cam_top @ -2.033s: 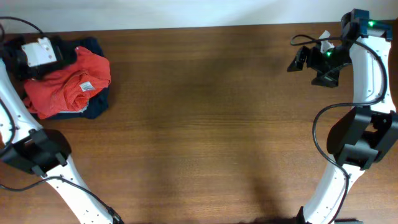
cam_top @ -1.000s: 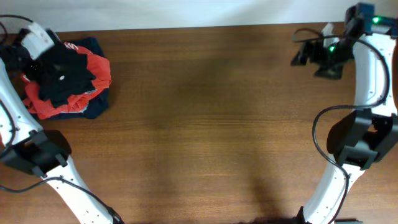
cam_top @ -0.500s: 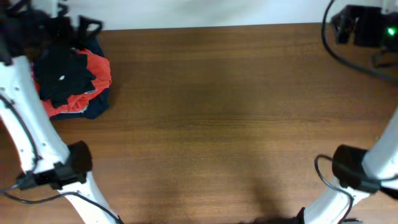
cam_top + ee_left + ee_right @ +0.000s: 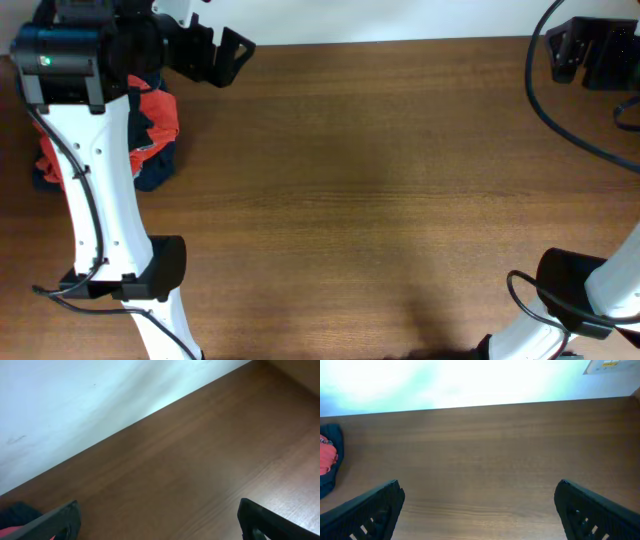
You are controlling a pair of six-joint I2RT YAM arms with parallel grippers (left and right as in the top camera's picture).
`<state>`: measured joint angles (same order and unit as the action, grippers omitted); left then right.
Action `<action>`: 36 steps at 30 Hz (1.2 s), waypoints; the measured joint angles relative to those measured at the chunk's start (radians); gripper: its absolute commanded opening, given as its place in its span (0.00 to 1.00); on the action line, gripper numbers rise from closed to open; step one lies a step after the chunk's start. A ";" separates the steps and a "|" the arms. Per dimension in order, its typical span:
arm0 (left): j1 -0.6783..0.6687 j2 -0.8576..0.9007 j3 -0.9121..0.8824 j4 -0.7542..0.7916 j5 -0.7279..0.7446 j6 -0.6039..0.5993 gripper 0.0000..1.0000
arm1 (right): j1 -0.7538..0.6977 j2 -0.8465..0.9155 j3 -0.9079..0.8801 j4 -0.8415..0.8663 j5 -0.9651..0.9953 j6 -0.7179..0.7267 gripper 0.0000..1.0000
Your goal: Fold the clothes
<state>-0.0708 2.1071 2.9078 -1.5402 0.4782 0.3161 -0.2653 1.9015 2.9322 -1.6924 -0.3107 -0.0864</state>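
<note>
The clothes [image 4: 160, 125] are a bunched pile of red and dark navy cloth at the table's back left corner, and my raised left arm hides much of it. My left gripper [image 4: 222, 52] hangs open above the back edge, just right of the pile, with nothing between its fingers. A sliver of the clothes [image 4: 14, 512] shows beside the left finger in the left wrist view, where the left gripper [image 4: 160, 525] faces bare wood. My right gripper [image 4: 565, 52] is open and empty, high over the back right corner. From the right gripper [image 4: 482, 510] the clothes [image 4: 327, 460] lie far left.
The brown wooden table [image 4: 380, 200] meets a white wall [image 4: 470, 380] along its back edge. Black cables [image 4: 560, 110] trail from the right arm at the right side. The left arm's white link [image 4: 105, 190] stands over the table's left part.
My left arm has lifted off the pile and swung right, its gripper now past the pile's right side. The right arm has risen further toward the camera. The pile stays put.
</note>
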 measured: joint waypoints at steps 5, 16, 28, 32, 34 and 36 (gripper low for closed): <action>-0.006 0.000 0.000 0.000 -0.016 -0.003 1.00 | 0.000 0.000 0.000 0.000 0.000 0.000 0.99; -0.007 0.000 0.000 0.000 -0.023 -0.003 1.00 | 0.002 -0.002 0.000 0.000 0.000 0.001 0.99; -0.007 0.000 0.000 0.000 -0.024 -0.003 1.00 | 0.097 -0.433 -0.256 0.030 0.035 -0.030 0.99; -0.007 0.000 0.000 0.000 -0.024 -0.003 1.00 | 0.119 -0.685 -0.543 0.241 0.047 -0.046 0.99; -0.007 0.000 0.000 -0.001 -0.024 -0.004 1.00 | 0.125 -0.832 -0.781 0.460 0.056 -0.048 0.99; -0.007 0.000 0.000 -0.002 -0.025 -0.006 1.00 | 0.126 -0.938 -1.001 0.676 0.060 -0.049 0.99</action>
<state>-0.0776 2.1071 2.9078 -1.5417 0.4534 0.3099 -0.1390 0.9638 1.9308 -1.0161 -0.2504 -0.1356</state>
